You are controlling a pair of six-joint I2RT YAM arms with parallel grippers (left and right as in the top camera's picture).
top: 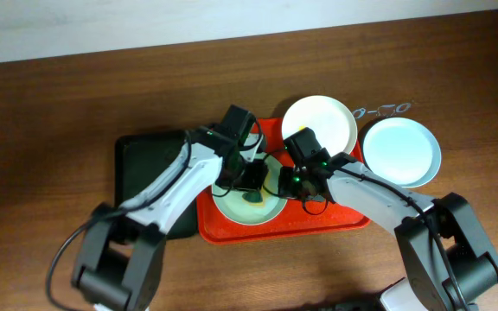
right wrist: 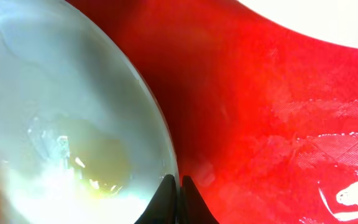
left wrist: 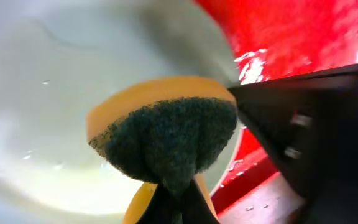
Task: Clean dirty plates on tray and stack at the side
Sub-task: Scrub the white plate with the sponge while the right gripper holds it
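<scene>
A pale green plate (top: 242,207) lies on the red tray (top: 335,220), with a yellow smear (right wrist: 98,162) on its inside. My left gripper (top: 253,180) is shut on a yellow sponge with a dark green scrub face (left wrist: 166,130), which presses on this plate (left wrist: 48,87). My right gripper (right wrist: 178,186) is shut on the plate's right rim (right wrist: 157,124), one finger on each side. A white plate (top: 318,123) overlaps the tray's far right corner. A pale blue plate (top: 400,152) rests on the table to the right of the tray.
A black tray (top: 145,160) lies to the left of the red one, under my left arm. Both arms cross over the red tray's middle. Wet drops glisten on the tray floor (right wrist: 328,155). Bare wooden table surrounds the trays.
</scene>
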